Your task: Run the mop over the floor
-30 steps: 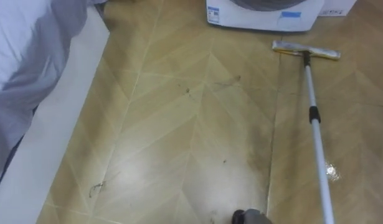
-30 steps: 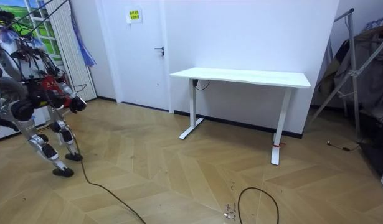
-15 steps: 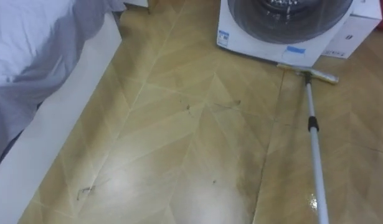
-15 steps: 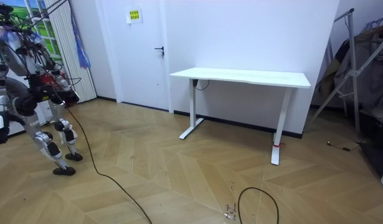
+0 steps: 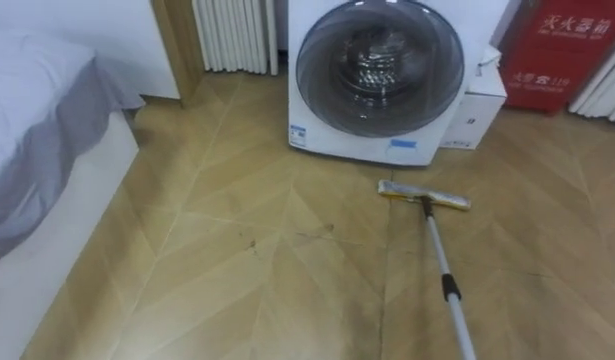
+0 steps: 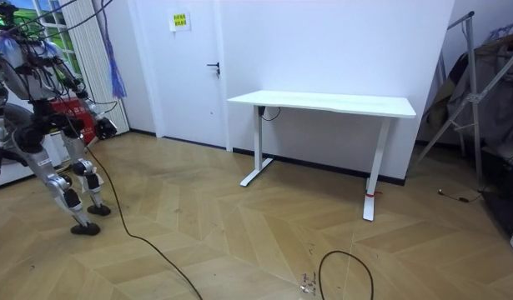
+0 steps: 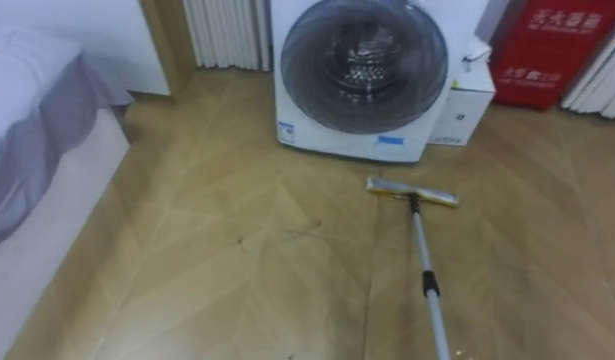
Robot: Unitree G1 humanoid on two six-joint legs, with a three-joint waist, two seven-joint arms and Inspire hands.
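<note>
The mop (image 5: 442, 262) rests its flat head on the floor (image 5: 237, 290) just before the washing machine (image 5: 379, 75), its handle running toward the lower right. The right hand (image 6: 107, 127) is too small to tell what it holds. Mopping well likely means a flat head and overlapping strokes across the scuffs (image 5: 253, 241). One mop, one washing machine, one bed (image 5: 37, 150), one desk (image 6: 323, 102).

View higher now, washing machine's door in frame, mop head (image 5: 423, 195) farther from its base.
</note>
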